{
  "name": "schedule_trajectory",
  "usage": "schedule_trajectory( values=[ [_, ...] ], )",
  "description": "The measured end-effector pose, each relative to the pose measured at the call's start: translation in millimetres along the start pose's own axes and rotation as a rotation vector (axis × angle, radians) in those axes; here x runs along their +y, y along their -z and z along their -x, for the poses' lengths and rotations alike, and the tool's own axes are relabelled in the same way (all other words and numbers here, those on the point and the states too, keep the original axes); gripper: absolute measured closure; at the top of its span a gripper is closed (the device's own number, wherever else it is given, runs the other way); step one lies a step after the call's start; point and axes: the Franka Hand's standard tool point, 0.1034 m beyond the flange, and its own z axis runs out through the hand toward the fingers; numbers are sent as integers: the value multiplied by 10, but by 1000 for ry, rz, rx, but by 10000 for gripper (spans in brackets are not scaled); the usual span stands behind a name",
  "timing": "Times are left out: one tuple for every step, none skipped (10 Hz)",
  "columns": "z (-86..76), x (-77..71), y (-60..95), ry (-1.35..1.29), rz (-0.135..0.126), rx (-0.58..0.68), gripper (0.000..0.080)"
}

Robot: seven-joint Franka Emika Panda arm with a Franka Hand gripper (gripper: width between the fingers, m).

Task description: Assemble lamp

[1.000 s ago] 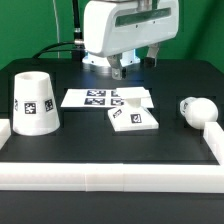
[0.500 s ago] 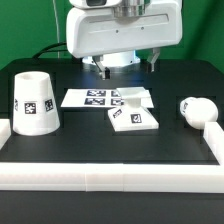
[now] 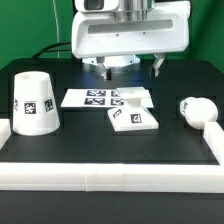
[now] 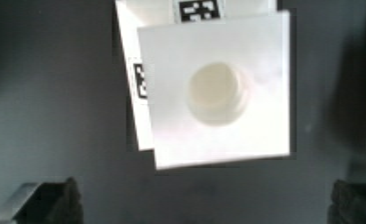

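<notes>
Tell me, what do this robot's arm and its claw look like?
The arm ends in a boxy, glossy white housing with rounded corners. Beneath it the gripper has two short dark fingers, blocky and black in the wrist view. I see no markings on it.

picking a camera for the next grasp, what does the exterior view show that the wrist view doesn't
Only the exterior view: the shade standing at that view's left, the bulb lying at its right, the marker board, the white rail along the table's edge. Only the wrist view: the round recess in the middle of the base, seen from above, and the dark fingertips spread wide; a white sliver at one edge is too cropped to name. Both: the base and the open gripper, holding nothing.
</notes>
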Motion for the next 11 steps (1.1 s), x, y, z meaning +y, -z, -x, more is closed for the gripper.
schedule_trajectory(
  values=[
    [22, -9, -43, -1, 1, 3, 100],
    [56, -23, -109, 2, 2, 6, 100],
    [79, -16, -160, 2, 2, 1, 100],
    [85, -25, -203, 3, 2, 0, 100],
    [92, -42, -246, 7, 2, -1, 100],
    [111, -43, -289, 7, 1, -8, 100],
    [127, -43, -323, 7, 0, -14, 100],
    [143, -47, -352, 7, 0, -20, 100],
    [171, -64, -402, 19, -2, -30, 100],
    [177, -64, -409, 26, -2, -33, 100],
    [176, -64, -408, 27, -2, -33, 146]
  ],
)
